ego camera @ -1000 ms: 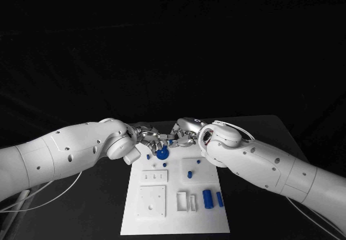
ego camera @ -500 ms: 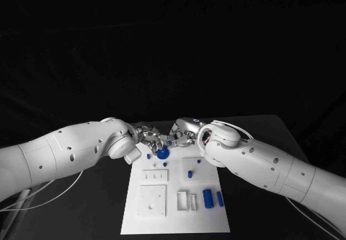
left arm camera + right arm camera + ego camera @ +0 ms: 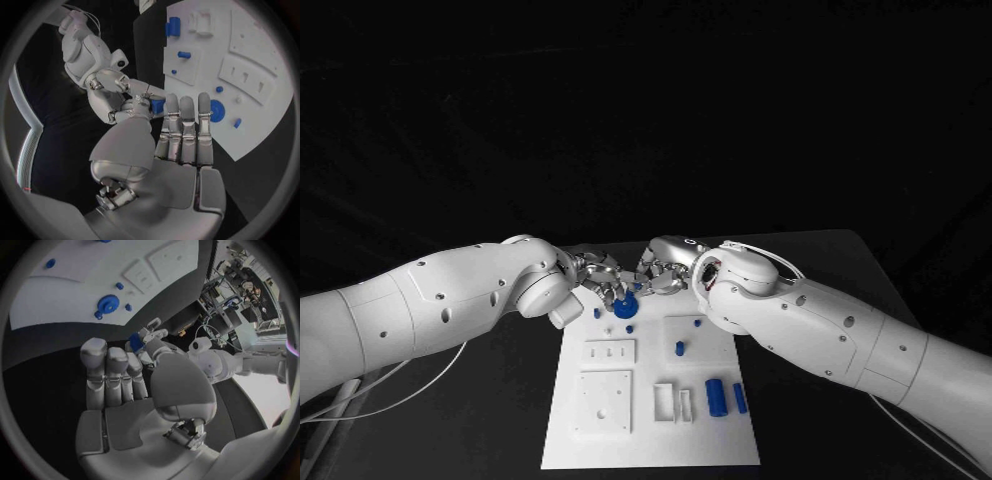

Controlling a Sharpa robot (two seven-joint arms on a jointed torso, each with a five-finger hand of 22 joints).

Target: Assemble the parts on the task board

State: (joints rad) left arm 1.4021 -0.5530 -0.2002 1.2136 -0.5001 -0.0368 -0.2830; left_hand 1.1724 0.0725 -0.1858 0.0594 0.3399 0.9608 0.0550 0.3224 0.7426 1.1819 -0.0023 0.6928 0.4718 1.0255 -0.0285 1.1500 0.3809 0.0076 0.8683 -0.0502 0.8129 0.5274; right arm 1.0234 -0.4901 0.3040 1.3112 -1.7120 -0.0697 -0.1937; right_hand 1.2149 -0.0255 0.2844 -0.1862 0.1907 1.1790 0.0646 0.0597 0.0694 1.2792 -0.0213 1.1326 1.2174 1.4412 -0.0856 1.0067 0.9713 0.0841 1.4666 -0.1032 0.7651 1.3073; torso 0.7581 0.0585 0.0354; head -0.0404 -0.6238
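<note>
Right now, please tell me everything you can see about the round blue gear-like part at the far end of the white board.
The round blue part is a flat disc with a notched rim and a lighter spot in its centre, matte like plastic. It lies flat on the white task board near its far end, with two smaller blue pieces close beside it. The right wrist view shows it free of any fingers. The left hand and right hand meet just beyond it.
</note>
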